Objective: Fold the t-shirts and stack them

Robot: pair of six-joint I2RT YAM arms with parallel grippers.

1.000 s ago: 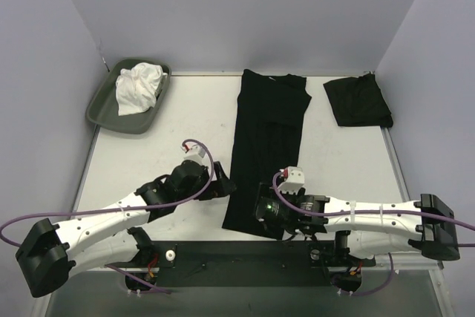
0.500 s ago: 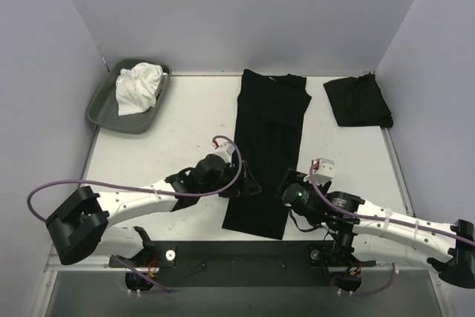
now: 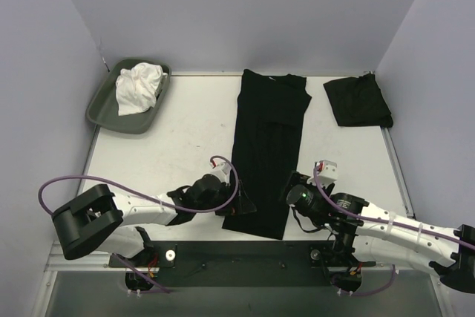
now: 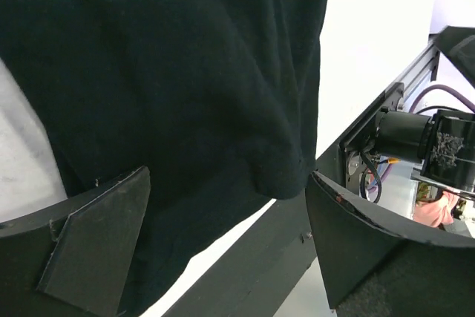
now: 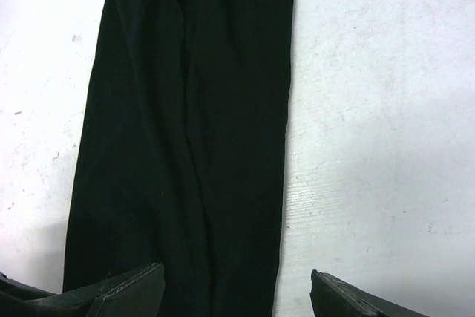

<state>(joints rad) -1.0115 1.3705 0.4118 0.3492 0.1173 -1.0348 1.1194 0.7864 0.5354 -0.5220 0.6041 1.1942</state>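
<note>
A black t-shirt (image 3: 267,146) lies flat on the white table, folded into a long narrow strip running from the back to the near edge. A second black t-shirt (image 3: 358,102) lies folded at the back right. My left gripper (image 3: 242,206) is open at the strip's near left corner. In the left wrist view the left gripper (image 4: 230,257) straddles the hem (image 4: 282,176), with cloth between the spread fingers. My right gripper (image 3: 289,192) is open at the strip's near right edge. In the right wrist view the right gripper (image 5: 237,298) straddles that edge (image 5: 286,183).
A grey-green tray (image 3: 104,113) at the back left holds a crumpled white cloth (image 3: 137,87). A black mounting rail (image 3: 245,254) runs along the table's near edge, just below the shirt's hem. Grey walls close in the table on three sides.
My left gripper swung right to the shirt's left edge, then came nearer, to the hem corner. My right gripper moved off the near hem to the shirt's right edge.
</note>
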